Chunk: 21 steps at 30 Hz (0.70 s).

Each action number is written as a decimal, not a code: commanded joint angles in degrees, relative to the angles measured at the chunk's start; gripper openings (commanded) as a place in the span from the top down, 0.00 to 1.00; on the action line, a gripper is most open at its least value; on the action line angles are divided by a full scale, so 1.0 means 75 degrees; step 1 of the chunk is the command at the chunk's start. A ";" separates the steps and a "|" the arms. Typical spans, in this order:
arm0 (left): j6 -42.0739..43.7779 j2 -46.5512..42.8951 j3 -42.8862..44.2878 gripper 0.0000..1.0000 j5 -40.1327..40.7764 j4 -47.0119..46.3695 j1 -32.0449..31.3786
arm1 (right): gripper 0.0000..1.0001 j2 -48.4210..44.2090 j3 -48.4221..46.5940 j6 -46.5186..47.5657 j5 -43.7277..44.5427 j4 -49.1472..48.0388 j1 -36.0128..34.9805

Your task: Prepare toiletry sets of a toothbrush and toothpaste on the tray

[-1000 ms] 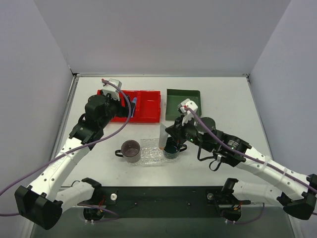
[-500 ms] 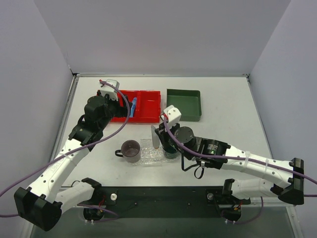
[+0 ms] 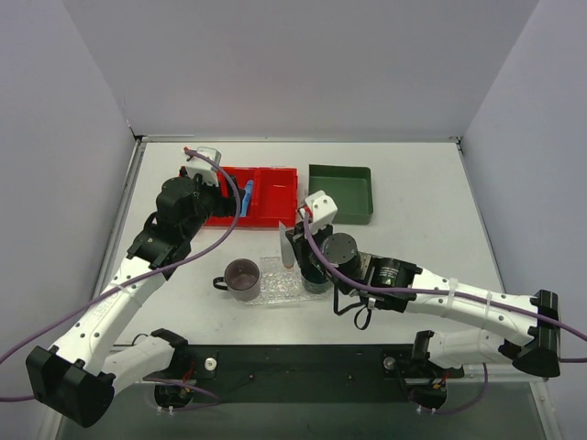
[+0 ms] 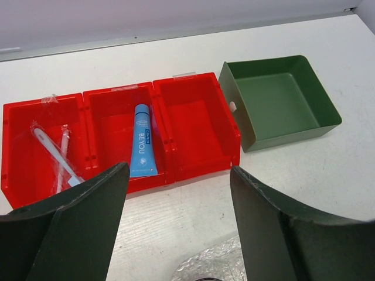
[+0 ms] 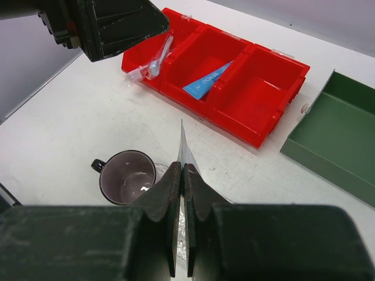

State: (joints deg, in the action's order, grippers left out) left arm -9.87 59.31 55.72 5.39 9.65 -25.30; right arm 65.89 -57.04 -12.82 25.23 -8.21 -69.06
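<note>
toothpaste (image 3: 285, 244) in right tool (image 5: 183, 170), farther left

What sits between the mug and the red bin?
Only bare table; the right wrist view shows that stretch between mug and red bin clear.

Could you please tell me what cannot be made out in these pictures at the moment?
- White tube: in the right wrist view it shows edge-on only, and its lower end is hidden between the fingers of the right pincer.
- Tray: in the left wrist view it is cut off by the bottom edge.
- Dark cup: in the top view it is mostly covered by the right arm, so its contents are unseen.
</note>
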 commanded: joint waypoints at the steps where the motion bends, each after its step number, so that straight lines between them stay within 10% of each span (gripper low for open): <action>1: -0.0008 -0.0115 0.0000 0.20 -0.0050 -0.0290 0.0022 | 1.00 0.0086 0.0034 -0.0095 0.0280 -0.0687 -0.0039; 21: -0.0020 -0.0056 -0.0012 0.20 -0.0074 -0.0314 0.0022 | 1.00 0.0438 0.0280 -0.0037 0.0409 -0.1097 -0.0038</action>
State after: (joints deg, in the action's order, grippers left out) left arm -9.87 59.31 55.70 5.34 9.63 -25.30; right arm 69.12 -55.00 -13.19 26.26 -11.00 -69.06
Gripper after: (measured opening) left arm 0.795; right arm 0.004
